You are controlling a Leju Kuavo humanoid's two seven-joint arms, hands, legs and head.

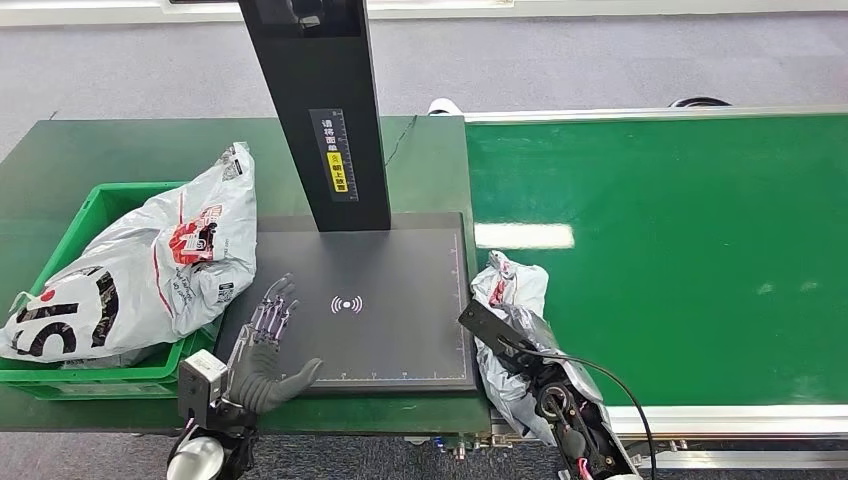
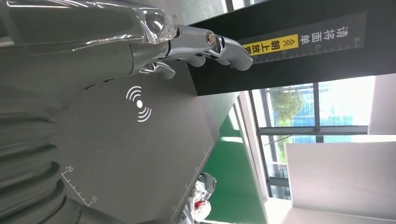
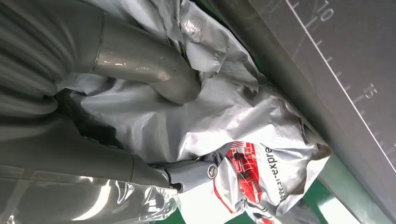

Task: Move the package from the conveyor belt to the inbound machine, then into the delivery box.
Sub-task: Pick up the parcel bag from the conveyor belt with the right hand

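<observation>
A crumpled grey package (image 1: 517, 289) with red print lies at the left end of the green conveyor belt (image 1: 680, 250), against the inbound machine's dark scan pad (image 1: 390, 300). My right hand (image 1: 528, 350) grips it: in the right wrist view the thumb (image 3: 159, 74) digs into the package (image 3: 233, 116) and a finger (image 3: 189, 173) curls under it. My left hand (image 1: 263, 348) hovers open over the pad's left part, fingers (image 2: 205, 43) spread flat above the pad (image 2: 140, 140). The green delivery box (image 1: 92, 205) stands left of the pad.
A large grey bag (image 1: 170, 265) with red and black print fills the delivery box and leans over its right rim. The machine's black post (image 1: 320, 110) rises at the pad's far edge. The belt stretches bare to the right.
</observation>
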